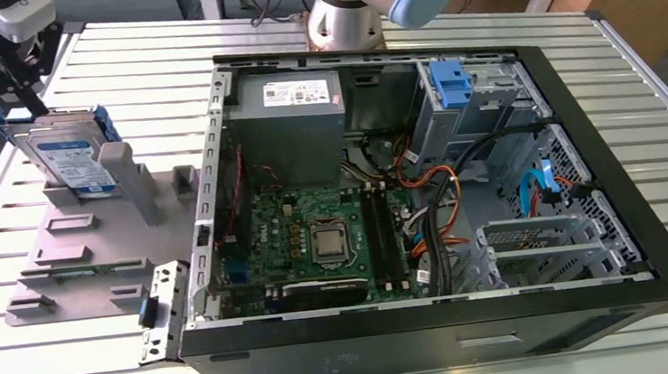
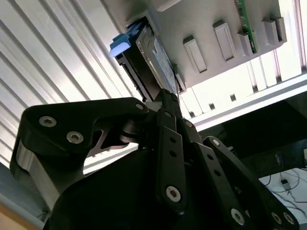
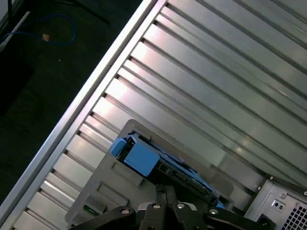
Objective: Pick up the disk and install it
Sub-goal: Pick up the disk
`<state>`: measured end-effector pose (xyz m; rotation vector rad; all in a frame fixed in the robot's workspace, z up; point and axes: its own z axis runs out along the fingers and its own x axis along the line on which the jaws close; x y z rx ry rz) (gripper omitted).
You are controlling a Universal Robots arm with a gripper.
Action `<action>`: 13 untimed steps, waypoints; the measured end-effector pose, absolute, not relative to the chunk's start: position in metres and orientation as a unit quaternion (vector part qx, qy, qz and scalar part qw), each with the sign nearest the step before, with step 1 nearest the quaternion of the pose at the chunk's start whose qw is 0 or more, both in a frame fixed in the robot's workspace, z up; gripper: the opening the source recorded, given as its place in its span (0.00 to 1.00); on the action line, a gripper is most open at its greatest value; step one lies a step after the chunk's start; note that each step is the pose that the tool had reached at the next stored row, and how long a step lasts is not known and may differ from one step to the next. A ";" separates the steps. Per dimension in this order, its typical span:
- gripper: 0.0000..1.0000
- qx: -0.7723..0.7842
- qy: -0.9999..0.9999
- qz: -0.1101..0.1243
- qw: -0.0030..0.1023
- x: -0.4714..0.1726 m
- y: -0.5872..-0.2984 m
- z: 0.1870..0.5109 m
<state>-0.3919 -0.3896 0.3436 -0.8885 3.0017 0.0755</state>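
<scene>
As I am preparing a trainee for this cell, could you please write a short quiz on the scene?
1. True or false: the disk stands on edge in the grey stand.
2. In the exterior view, the disk is: A) to the left of the computer case, B) inside it, C) to its right?
3. Fill in: the tool is nearest to the ____.
Key: 1 true; 2 A; 3 disk.

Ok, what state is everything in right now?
Disk: upright in the stand, not lifted.
Stand: flat on the table, holding the disk.
Claw: at the disk's top edge.
Case: lying on its side, panel off, insides exposed.
Blue bracket: seated in the case's drive bay.
</scene>
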 end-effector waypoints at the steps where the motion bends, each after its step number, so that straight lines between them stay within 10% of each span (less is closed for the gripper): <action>1: 0.11 -0.291 0.956 0.024 0.005 -0.392 -0.390 0.344; 13: 0.11 -0.368 0.930 0.024 0.003 -0.392 -0.390 0.343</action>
